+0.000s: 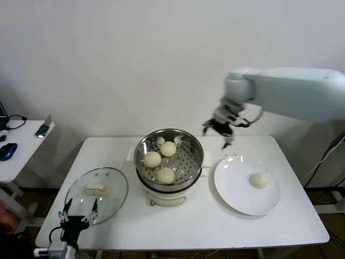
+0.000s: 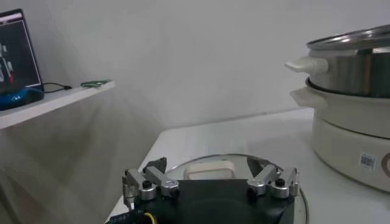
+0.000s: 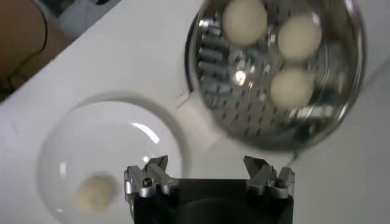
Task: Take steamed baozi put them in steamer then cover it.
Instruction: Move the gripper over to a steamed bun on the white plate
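Three buns (image 1: 161, 159) in the steamer (image 1: 168, 162), resting on the perforated tray; one toward the far side, one toward the robot's left, one nearest the robot; all three close together, whether touching cannot be told; same three seen from above in the right wrist view (image 3: 273, 49). Fourth bun (image 1: 260, 180) alone on the white plate (image 1: 237, 194), right of the steamer, plate just beside the steamer's base; also visible in the right wrist view (image 3: 95, 192).

Right gripper (image 1: 218, 129) raised in the air behind the gap between steamer and plate, above the table (image 1: 215, 226); fingers spread wide, nothing between them; confirmed in its own wrist view (image 3: 209, 176), empty, with plate and steamer below.

Glass lid (image 1: 97, 195) lying flat on the table left of the steamer, cream handle up; not on the pot; steamer uncovered.

Left gripper (image 1: 79, 209) low at the near left edge of the table, at the lid's near rim; fingers wide apart, holding nothing; lid handle (image 2: 211, 169) seen just beyond the fingers in the left wrist view; contact with the rim cannot be told.

Side desk (image 1: 21, 145) further left, with a blue mouse (image 1: 7, 151) and cables.
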Tool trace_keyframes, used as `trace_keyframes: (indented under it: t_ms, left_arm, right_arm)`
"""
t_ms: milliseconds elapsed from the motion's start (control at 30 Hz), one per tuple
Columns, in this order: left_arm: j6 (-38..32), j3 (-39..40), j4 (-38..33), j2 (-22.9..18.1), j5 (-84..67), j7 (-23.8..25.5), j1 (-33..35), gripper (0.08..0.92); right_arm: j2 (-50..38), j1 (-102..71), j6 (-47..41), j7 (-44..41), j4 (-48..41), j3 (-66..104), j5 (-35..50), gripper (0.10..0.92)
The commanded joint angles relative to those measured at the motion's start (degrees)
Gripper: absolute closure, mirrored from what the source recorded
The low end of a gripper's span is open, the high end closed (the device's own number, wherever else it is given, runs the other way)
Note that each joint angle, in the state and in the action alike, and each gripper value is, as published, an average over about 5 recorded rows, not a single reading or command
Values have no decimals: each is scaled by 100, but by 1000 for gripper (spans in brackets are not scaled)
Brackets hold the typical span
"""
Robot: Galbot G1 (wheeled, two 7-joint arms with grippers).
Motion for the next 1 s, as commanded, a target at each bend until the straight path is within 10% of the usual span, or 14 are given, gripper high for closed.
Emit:
trace_keyframes:
  t_ms: [33,1000]
  left_arm:
    - [-5,30,82,-9,34,4,-36,177]
    - [-65,31,202,-101,253,-10,44,177]
  right_arm:
    - [-1992,-363,-1420,124,-97,-664,511,203]
    - [-1069,-3829,-1491,419,-2057,2123,-1145,203]
